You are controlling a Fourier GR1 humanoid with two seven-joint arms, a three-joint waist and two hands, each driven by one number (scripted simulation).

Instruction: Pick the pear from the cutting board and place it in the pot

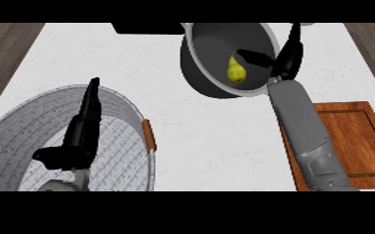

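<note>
The pear (235, 72) lies inside the dark pot (212, 87), which stands near the counter's (212, 139) far edge, right of its middle. The right hand (282, 59) hangs over the pot's right rim, its fingers spread apart and holding nothing; the pear sits just left of its thumb, apart from it. The wooden cutting board (350, 139) lies at the counter's right edge. The left hand (81, 134) rests open at the near left, fingers straight, over a grey round basket (132, 111).

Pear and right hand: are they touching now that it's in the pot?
Cannot tell. In the head view the right hand reaches a dark fingertip right above the pear in the pot; no clear gap or contact.
</note>
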